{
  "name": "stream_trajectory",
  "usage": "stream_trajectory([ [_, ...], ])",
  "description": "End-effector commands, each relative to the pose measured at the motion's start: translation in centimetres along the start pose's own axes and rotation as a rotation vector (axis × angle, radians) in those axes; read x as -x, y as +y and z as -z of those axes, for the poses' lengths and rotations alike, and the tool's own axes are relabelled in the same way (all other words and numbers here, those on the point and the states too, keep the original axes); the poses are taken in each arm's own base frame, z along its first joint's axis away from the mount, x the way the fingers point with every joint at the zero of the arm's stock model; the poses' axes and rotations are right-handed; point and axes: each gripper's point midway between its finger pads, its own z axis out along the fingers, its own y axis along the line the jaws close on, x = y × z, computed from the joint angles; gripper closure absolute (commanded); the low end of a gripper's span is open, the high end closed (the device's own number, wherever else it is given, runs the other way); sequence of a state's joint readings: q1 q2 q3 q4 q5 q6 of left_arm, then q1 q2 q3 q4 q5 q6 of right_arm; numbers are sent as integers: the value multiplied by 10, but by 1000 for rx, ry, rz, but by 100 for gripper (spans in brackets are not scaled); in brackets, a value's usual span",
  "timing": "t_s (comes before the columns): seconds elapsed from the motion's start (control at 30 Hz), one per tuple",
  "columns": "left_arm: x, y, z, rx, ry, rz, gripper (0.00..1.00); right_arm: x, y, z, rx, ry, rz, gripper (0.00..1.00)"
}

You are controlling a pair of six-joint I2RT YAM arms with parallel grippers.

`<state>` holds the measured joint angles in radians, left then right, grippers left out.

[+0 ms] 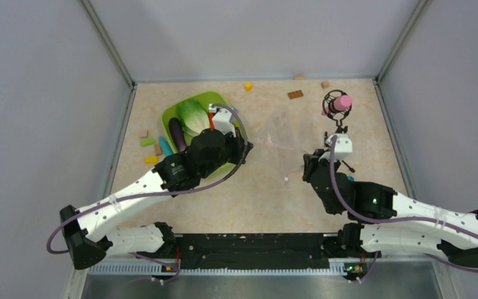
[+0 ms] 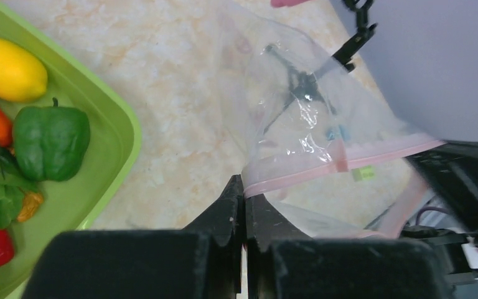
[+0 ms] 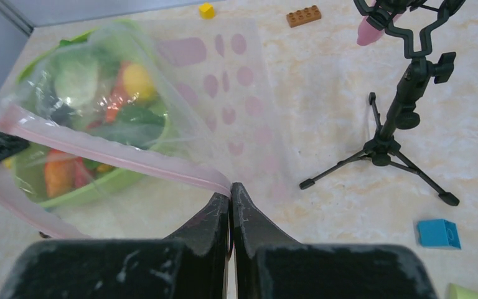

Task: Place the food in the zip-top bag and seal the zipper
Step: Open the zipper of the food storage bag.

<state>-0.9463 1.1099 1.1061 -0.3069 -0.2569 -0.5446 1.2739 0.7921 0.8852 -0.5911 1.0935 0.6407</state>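
- The counter [image 1: 267, 199] is pale, marble-like, with grey walls on three sides.
- The zip-top bag [image 1: 280, 134] is in the middle of the counter, between the two arms and just right of the tray. It is clear and crinkly. Its zipper [image 3: 118, 159] is stretched from one arm to the other, with the mouth partly apart.
- The lime-green tray [image 1: 221, 99] stands at the far left, partly covered by the left arm.
- The left end effector [image 2: 244, 187] is clenched on the left end of the zipper.
- The right end effector [image 3: 230, 190] is clenched on the right end of the zipper.
- A small black tripod [image 1: 337, 106] with a pink top stands at the far right, near the bag's right side and just beyond the right end effector.
- The food is in the tray, none in the bag: cabbage [image 1: 193, 115], eggplant [image 1: 177, 132], green pepper [image 2: 51, 142], lemon [image 2: 6, 68].
- Small blocks lie around: a brown block [image 1: 295, 94] and a yellow block [image 1: 248, 86] at the far edge, and a blue block [image 3: 438, 233] near the tripod's feet.
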Motion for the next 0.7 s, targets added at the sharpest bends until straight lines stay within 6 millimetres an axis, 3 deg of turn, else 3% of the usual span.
stream_trajectory([
  [0.0,-15,48,-13,200,-22,-36,96,15,-29,5,-70,-41,-28,100],
  [0.13,-33,60,-36,187,51,-3,76,6,-14,-2,-44,-13,49,100],
  [0.2,-39,57,-50,139,89,15,64,-2,-2,-10,-44,6,91,100],
  [0.33,-49,40,-61,31,179,31,52,-18,21,-26,-59,53,136,100],
  [0.5,-44,10,-35,-152,191,6,23,-37,36,-47,-90,107,127,100],
  [0.53,-43,6,-28,-180,183,2,7,-39,37,-51,-92,116,122,100],
  [0.67,-39,15,-9,-162,112,21,2,-46,46,-64,-66,134,117,100],
])
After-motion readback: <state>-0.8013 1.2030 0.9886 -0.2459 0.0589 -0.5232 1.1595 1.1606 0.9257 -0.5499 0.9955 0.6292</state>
